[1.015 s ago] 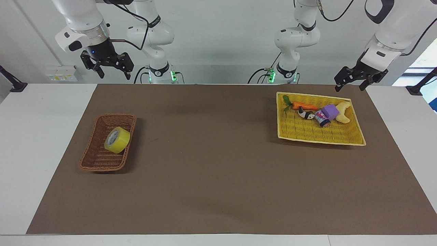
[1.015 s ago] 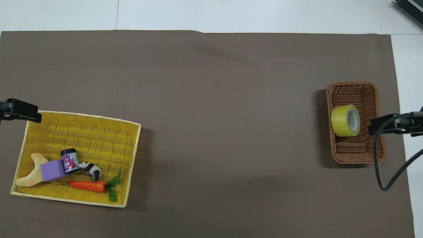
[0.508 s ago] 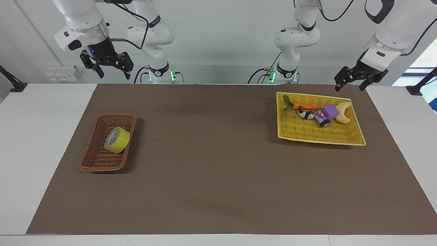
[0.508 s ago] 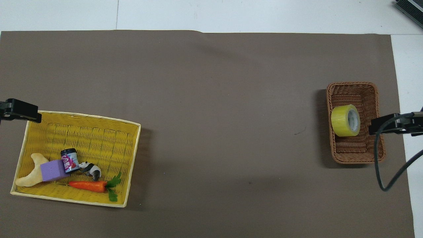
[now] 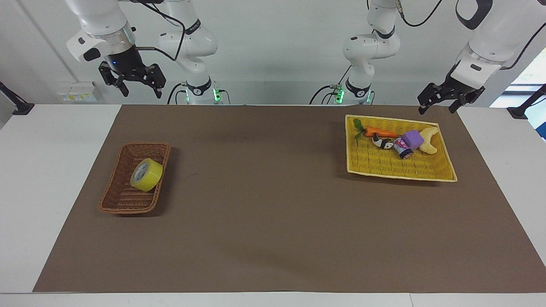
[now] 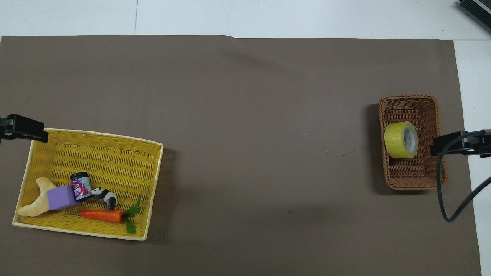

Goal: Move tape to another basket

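The yellow tape (image 5: 146,174) stands on edge in the brown wicker basket (image 5: 116,197) at the right arm's end of the table. It also shows in the overhead view (image 6: 401,139), in the basket (image 6: 412,181). My right gripper (image 5: 142,90) is open and empty, high in the air over the right arm's end of the table, well apart from the tape. My left gripper (image 5: 436,108) is open and empty, raised by the edge of the yellow woven tray (image 5: 401,168) away from the robots. It waits there.
The yellow tray (image 6: 115,153) at the left arm's end holds a carrot (image 6: 103,215), a toy panda (image 6: 104,196), a small can (image 6: 80,186), a purple block (image 6: 61,197) and a pale curved piece (image 6: 36,199). A brown mat (image 5: 264,200) covers the table.
My right gripper has hardly moved. The tape, both baskets and the left arm have not moved.
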Action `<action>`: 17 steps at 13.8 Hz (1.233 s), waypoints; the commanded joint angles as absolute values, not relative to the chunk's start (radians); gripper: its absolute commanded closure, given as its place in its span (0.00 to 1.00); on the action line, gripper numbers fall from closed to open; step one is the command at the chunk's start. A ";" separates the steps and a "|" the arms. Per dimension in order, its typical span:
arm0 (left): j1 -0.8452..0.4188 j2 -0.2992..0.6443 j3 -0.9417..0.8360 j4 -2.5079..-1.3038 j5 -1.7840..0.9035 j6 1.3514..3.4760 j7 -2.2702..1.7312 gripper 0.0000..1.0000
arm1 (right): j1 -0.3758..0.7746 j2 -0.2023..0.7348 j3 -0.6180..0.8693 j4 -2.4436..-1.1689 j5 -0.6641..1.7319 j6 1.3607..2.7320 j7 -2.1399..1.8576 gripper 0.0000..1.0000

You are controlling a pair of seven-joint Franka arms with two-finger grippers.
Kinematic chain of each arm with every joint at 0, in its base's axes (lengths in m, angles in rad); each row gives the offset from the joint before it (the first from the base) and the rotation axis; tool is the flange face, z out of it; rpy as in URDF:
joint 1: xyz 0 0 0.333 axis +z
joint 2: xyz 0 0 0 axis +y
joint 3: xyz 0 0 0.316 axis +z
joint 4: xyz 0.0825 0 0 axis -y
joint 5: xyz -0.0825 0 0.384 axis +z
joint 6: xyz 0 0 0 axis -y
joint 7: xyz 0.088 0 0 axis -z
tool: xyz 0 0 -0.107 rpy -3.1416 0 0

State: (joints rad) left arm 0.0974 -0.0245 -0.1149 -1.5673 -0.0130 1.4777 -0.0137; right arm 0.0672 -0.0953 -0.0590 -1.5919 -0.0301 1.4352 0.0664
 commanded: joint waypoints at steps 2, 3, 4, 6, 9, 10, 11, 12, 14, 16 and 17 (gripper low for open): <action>0.112 -0.023 -0.121 -1.546 -0.028 1.451 -0.003 0.00 | 0.055 -0.106 -0.054 -1.597 -0.034 1.434 0.041 0.00; 0.112 -0.023 -0.121 -1.546 -0.028 1.451 -0.003 0.00 | 0.055 -0.109 -0.052 -1.600 -0.031 1.437 0.040 0.00; 0.112 -0.023 -0.121 -1.546 -0.028 1.451 -0.003 0.00 | 0.055 -0.109 -0.052 -1.600 -0.028 1.439 0.040 0.00; 0.112 -0.023 -0.121 -1.546 -0.028 1.451 -0.003 0.00 | 0.055 -0.112 -0.052 -1.606 -0.020 1.439 0.038 0.00; 0.112 -0.023 -0.121 -1.546 -0.028 1.451 -0.003 0.00 | 0.055 -0.114 -0.052 -1.608 -0.018 1.439 0.038 0.00; 0.112 -0.023 -0.121 -1.546 -0.028 1.451 -0.003 0.00 | 0.055 -0.114 -0.052 -1.608 -0.018 1.439 0.037 0.00; 0.112 -0.023 -0.121 -1.546 -0.028 1.451 -0.003 0.00 | 0.055 -0.114 -0.052 -1.608 -0.018 1.439 0.037 0.00; 0.112 -0.023 -0.121 -1.546 -0.028 1.451 -0.003 0.00 | 0.055 -0.114 -0.052 -1.609 -0.018 1.439 0.037 0.00; 0.112 -0.023 -0.121 -1.546 -0.028 1.451 -0.003 0.00 | 0.055 -0.114 -0.052 -1.609 -0.018 1.439 0.037 0.00; 0.112 -0.023 -0.121 -1.546 -0.028 1.451 -0.003 0.00 | 0.055 -0.114 -0.052 -1.609 -0.018 1.439 0.035 0.00; 0.112 -0.023 -0.121 -1.546 -0.028 1.451 -0.003 0.00 | 0.055 -0.114 -0.052 -1.609 -0.018 1.439 0.035 0.00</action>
